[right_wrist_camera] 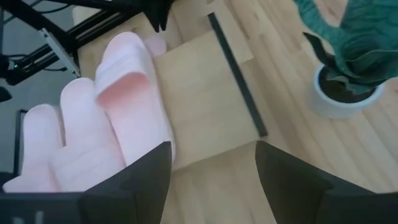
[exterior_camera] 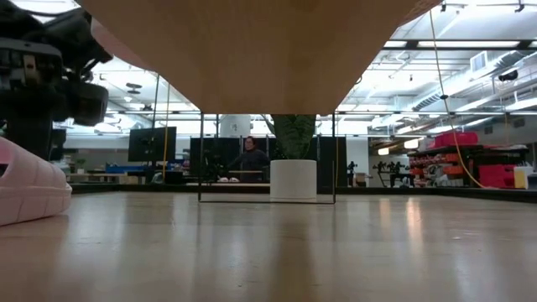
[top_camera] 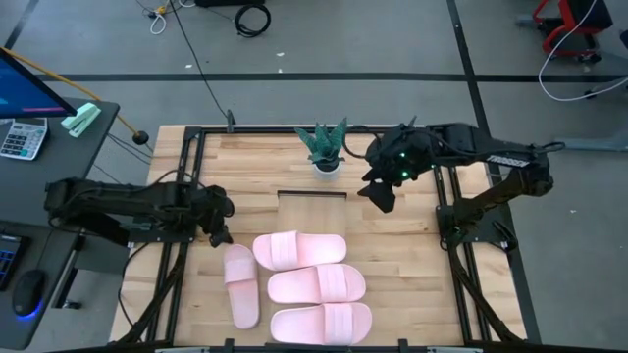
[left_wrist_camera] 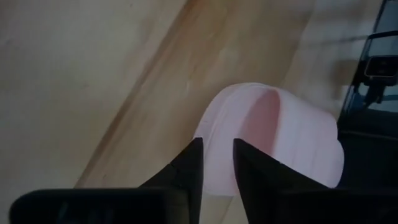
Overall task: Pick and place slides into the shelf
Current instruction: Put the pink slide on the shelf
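Four pale pink slides lie sole-down, one on the butcher-block table and three on the shelf. One (top_camera: 241,284) points toward the far edge, and three (top_camera: 299,249) (top_camera: 316,284) (top_camera: 321,323) lie crosswise to its right. The pale wood shelf (top_camera: 312,214) (right_wrist_camera: 205,106) stands on thin black legs, beneath those three, reaching out beyond the farthest. In the low view it shows from underneath (exterior_camera: 252,42). My left gripper (top_camera: 218,233) (left_wrist_camera: 217,165) is at the far end of the lone slide (left_wrist_camera: 280,143), fingers a narrow gap apart. My right gripper (top_camera: 383,196) (right_wrist_camera: 214,180) hangs part open above the shelf's right end. My left gripper comes at the lone slide's far end (left_wrist_camera: 208,134) from above, slanting down. The slide lies flat on the table (exterior_camera: 25,184). I cannot tell whether the fingertips touch its rim.
A potted plant in a white pot (top_camera: 327,152) (right_wrist_camera: 348,68) (exterior_camera: 293,168) stands at the far edge behind the shelf. Black frame rails (top_camera: 186,196) (top_camera: 456,245) run along both table sides. A desk with a calculator (top_camera: 20,137) is on the left. A person (exterior_camera: 250,159) sits far off.
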Controlling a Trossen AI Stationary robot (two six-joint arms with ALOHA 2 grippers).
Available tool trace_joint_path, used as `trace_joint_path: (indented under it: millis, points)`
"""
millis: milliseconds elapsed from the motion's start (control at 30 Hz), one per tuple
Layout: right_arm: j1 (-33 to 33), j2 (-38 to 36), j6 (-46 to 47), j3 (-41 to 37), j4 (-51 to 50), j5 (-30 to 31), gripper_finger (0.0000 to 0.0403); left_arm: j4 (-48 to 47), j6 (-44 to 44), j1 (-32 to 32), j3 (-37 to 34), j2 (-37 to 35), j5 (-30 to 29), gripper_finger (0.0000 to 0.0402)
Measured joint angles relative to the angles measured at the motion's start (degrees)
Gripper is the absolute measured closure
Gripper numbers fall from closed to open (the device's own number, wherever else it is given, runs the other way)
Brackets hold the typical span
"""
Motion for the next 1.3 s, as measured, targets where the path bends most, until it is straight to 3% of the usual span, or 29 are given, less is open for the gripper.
trace_joint_path:
  millis: [200, 533, 833, 1000, 1300]
  points:
    - [3.68, 0.0, 0.09, -0.02, 0.0, 0.0, 0.0166, 6.84, 0.04, 1.53, -3.64, 0.0, 4.65, 0.0286]
    - [11.59, 0.02, -3.57, -0.04, 0.7, 3.5, 0.0166, 8.7, 0.46, 2.1, -4.79, 0.04, 7.89, 0.0282]
    - [19.28, 0.02, -8.44, -0.04, 12.1, 11.83, 0.0166, 8.75, 0.63, 2.1, -4.79, 0.04, 9.9, 0.0284]
    - [21.13, 0.02, -9.0, -0.04, 14.53, 17.74, 0.0166, 10.4, 0.58, 2.1, -4.79, 0.04, 12.17, 0.0289]
    - [21.36, 0.03, -6.51, -0.04, 14.73, 18.21, 0.0166, 11.3, 2.45, 2.1, -4.77, 3.24, 13.6, 0.0279]
